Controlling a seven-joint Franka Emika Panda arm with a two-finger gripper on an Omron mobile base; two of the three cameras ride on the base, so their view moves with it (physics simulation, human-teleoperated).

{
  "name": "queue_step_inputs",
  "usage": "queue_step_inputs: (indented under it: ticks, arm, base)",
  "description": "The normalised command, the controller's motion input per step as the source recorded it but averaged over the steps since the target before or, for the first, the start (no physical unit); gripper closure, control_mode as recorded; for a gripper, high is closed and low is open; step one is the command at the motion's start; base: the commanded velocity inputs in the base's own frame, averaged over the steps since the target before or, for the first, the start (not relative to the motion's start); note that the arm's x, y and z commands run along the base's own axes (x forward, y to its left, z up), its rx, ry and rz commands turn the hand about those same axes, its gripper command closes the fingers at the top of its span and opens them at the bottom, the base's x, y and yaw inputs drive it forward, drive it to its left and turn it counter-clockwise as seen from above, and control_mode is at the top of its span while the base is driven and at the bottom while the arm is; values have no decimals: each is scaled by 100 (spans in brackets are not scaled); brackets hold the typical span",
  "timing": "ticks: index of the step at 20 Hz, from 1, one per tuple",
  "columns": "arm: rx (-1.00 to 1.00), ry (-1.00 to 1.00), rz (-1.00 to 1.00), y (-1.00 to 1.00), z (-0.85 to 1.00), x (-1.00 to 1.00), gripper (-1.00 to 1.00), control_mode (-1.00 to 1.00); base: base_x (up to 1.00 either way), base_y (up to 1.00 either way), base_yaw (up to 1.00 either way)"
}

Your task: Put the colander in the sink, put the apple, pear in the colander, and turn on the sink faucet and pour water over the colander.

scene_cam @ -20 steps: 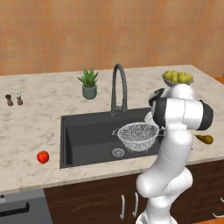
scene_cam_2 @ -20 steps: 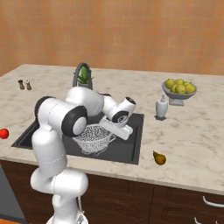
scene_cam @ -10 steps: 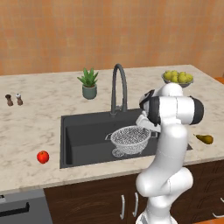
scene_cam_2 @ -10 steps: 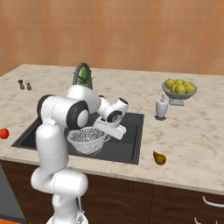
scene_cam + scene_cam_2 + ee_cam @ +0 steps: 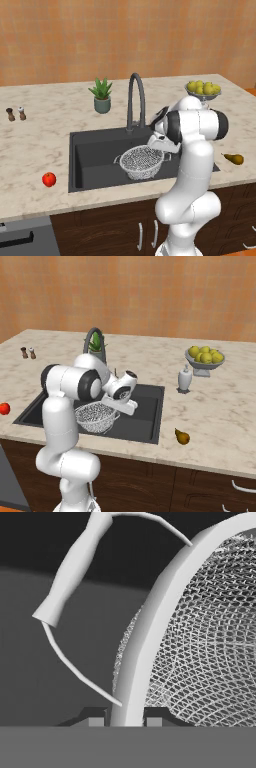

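The colander [image 5: 142,162] has sunk leftward into the sink [image 5: 95,150], frame centre. The gripper [image 5: 125,719] pinches its rim. Lower it level before releasing.

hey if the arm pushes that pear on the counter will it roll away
Probably only a little. The pear lies on its side on the flat counter, and its tapered neck would likely make it curve rather than roll straight. It looks small and firm, so probably light and easy to nudge.
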Motion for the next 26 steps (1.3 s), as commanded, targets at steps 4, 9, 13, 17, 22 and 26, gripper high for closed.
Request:
queue_step_inputs:
  ticks: [4,9,13,17,22,26]
  arm:
    - [10,-13,20,0,-46,-13,100,-100]
    - [17,-5,22,-3,-44,-27,100,-100]
    - [13,-5,23,-11,-43,-35,100,-100]
    - [5,-10,25,-18,-39,-31,100,-100]
    - [0,-18,28,-35,-31,-31,100,-100]
    - [0,-17,29,-42,-30,-40,100,-100]
  base:
    - [0,0,0]
    - [0,0,0]
    - [0,0,0]
    - [0,0,0]
    - [0,0,0]
    - [0,0,0]
